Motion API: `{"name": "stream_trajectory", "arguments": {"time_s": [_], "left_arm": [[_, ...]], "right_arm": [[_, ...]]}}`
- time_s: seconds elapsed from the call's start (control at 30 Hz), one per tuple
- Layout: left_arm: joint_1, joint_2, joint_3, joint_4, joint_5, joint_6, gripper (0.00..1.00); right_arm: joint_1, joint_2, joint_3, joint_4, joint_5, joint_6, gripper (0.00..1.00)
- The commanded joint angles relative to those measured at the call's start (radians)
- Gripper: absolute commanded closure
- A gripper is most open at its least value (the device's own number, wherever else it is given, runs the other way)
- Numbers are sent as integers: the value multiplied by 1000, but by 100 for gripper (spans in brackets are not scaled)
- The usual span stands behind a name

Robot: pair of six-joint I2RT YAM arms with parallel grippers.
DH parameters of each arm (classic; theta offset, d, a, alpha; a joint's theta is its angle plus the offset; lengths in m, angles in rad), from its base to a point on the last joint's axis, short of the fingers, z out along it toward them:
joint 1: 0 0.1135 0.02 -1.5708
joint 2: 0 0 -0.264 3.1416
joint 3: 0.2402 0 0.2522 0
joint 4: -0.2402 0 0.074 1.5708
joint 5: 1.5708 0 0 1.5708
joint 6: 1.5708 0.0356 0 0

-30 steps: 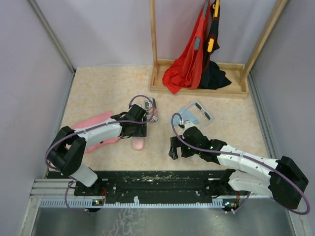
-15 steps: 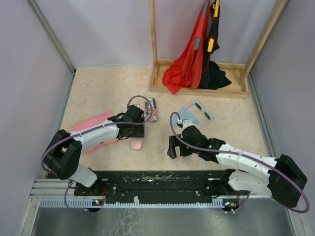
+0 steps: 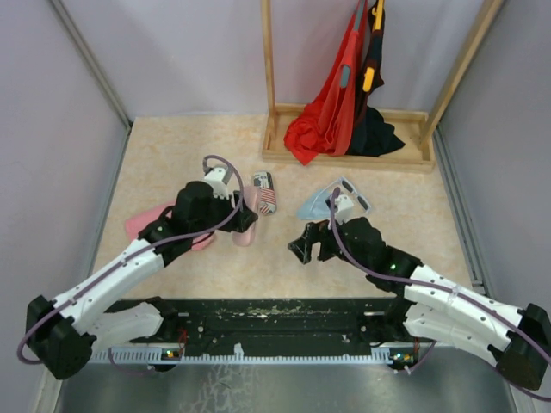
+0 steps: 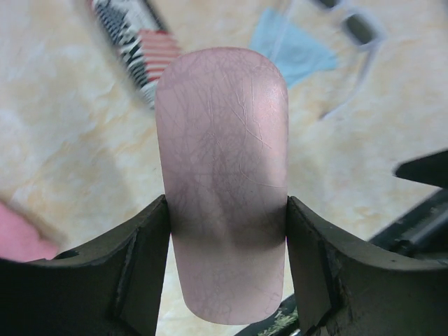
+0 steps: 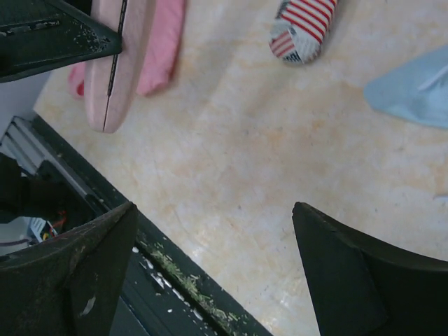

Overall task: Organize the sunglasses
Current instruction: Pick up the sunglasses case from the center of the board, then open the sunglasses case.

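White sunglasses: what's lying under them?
A light-blue cloth lies partly under the white sunglasses, sticking out at one side. The part beneath the frame is covered, so anything else there cannot be seen.

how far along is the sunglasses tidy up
Early. Nothing looks done: the white sunglasses lie loose on the table by the blue cloth, in no case. In hand: the left gripper is shut on a closed pink case, held above the table; the right gripper is open and empty. Left: likely opening a case and putting the sunglasses in.

lilac walls (image 3: 172, 52), marbled beige tabletop (image 3: 172, 155), wooden rack (image 3: 268, 86) at back
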State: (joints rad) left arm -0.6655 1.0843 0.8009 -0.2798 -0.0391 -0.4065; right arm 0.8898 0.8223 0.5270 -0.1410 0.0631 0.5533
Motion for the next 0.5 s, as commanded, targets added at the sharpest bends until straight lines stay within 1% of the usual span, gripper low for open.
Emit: {"name": "stream_trajectory", "arguments": {"time_s": [0.0,0.07,0.13,0.23,0.3,0.47], "left_arm": [[3,-141,0,186,219,81,99],[3,-191,12,246,288,85,99],[3,-235,22,323,372,83,99],[3,-277,30,485,503,46,99],[2,-283,42,578,582,14,99],[1,-242,108,739,704,-31,100]], "right_arm": [[5,-98,68,178,-64,-106,8],[5,-122,107,194,-126,-150,7],[5,-155,110,294,-263,-211,8],[5,-189,124,413,-363,-224,8],[5,-192,154,462,-405,-240,7],[5,-157,228,567,-448,-278,5]]}}
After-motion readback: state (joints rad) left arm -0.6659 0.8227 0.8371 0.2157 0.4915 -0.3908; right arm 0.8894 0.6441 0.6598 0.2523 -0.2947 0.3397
